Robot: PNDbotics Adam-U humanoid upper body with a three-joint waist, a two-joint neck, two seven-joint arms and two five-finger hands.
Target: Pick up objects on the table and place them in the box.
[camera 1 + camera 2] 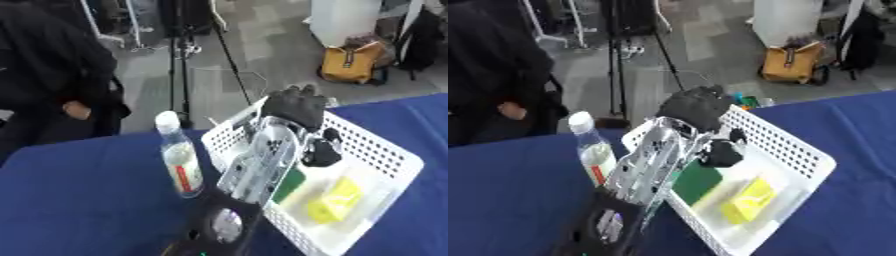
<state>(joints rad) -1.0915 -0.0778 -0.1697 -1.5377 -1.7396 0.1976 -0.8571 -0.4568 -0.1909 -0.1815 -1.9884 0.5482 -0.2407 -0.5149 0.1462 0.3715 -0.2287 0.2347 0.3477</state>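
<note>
**A:** What is on the table?

**B:** A blue table [79, 200] carries a white perforated box [389, 157] at centre right. Inside it lie a yellow block [335, 200] and, beside that, a flat green item [697, 182]. A clear plastic bottle [179, 160] with a white cap stands upright on the cloth just left of the box, outside it.

**A:** And the robot?

**B:** One arm (silver and black, rising from the bottom edge) reaches up across the box's near-left wall. It is the left arm. Its black hand [297, 107] hangs over the far-left part of the box, with dark fingers [322, 150] stretched forward over the far rim. Whether they hold anything I cannot tell; the shapes there are dark and blurred.

**A:** Is it touching the bottle?

**B:** No, the bottle stands apart from the arm.
</note>
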